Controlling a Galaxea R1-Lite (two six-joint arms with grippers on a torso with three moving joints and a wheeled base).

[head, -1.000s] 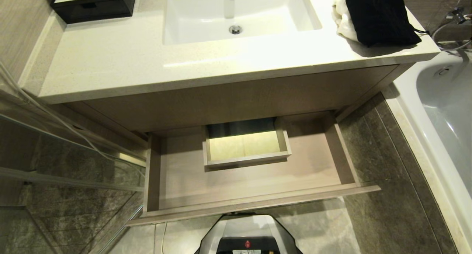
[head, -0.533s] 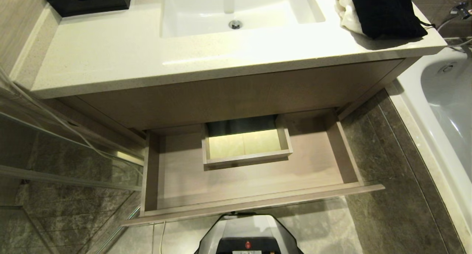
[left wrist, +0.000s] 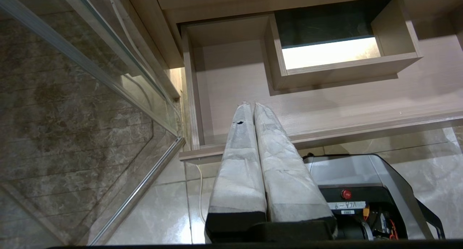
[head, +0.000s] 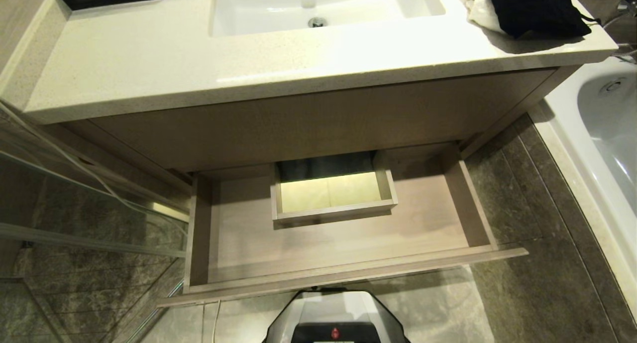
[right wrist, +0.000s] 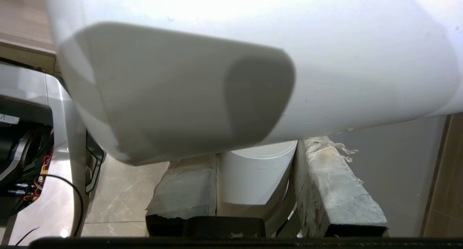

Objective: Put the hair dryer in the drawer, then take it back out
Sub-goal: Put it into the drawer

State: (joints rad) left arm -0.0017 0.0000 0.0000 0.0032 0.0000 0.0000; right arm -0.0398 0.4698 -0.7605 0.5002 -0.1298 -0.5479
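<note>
Holding: the right gripper [right wrist: 253, 176], outside the head view, pinches the handle of the white, smooth, round-barrelled plastic hair dryer [right wrist: 253, 61] between its taped fingers [right wrist: 336, 191].
Left gripper [left wrist: 253, 108]: padded fingers pressed together, near the drawer's left front.
Drawer: wide, shallow, light wood-grain drawer [head: 249, 243] pulled open, flat bare floor, boxed cut-out at the far middle.
Writing: base label reads "VLA-9".

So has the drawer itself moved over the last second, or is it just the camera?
No. The drawer keeps its place under the countertop; the whole head view shifted together, so the camera moved.
</note>
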